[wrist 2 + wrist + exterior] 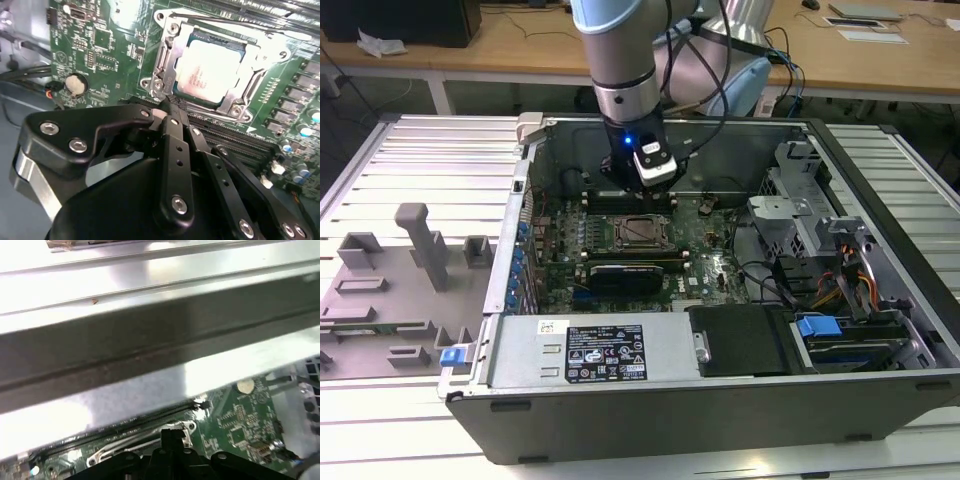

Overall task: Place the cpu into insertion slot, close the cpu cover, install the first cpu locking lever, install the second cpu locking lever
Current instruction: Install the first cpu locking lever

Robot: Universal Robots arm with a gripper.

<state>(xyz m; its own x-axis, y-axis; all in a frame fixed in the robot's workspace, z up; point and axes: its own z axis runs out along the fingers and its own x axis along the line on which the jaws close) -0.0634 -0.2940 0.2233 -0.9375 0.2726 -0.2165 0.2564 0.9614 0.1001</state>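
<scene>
My gripper is hovering with fingers pressed together, nothing visibly pinched, tips just beside a corner of the insertion slot. The cpu is sitting in that slot, its silvery top showing through the window of the cpu cover, which is lying flat over it. Everything is sitting on the green motherboard inside the open computer case.

Arm upright, wrist pointing straight down; end effector fingers pressed together, tips touching.
</scene>
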